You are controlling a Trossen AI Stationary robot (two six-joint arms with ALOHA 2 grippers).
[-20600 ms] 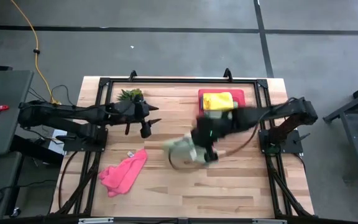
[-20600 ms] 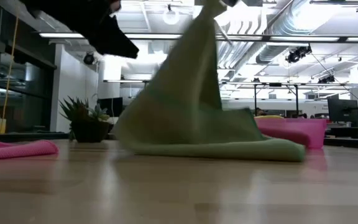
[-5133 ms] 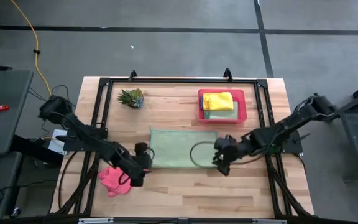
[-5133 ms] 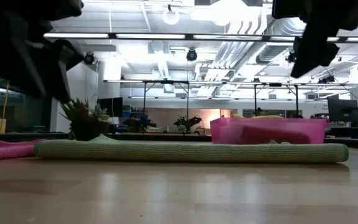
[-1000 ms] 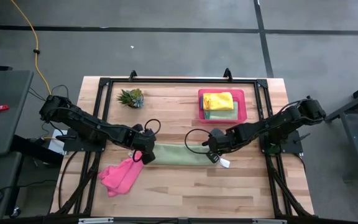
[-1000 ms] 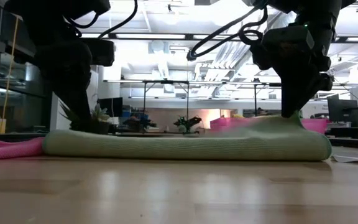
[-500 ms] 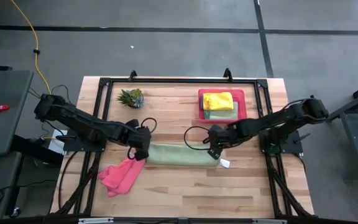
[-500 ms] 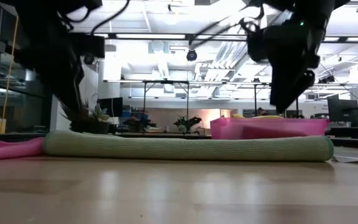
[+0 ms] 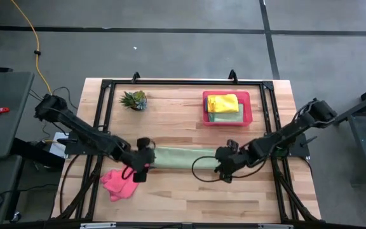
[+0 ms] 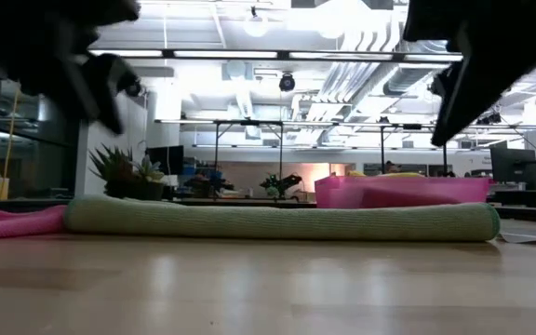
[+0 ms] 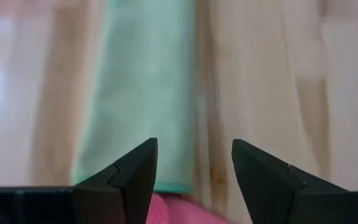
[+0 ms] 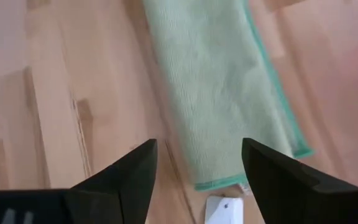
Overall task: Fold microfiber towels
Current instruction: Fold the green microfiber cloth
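Light green towel (image 9: pixel 182 158): folded strip mid-table, long axis running between my tools. Left tool (image 9: pixel 139 170), open, empty, at its pink-towel (image 9: pixel 118 182) end; right tool (image 9: pixel 223 170), open, empty, at the opposite end.

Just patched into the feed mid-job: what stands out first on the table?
A light green towel lies folded into a long narrow strip mid-table, with the left gripper and right gripper open at its two ends. A crumpled pink towel waits near the left end; a pink tray holds folded towels.
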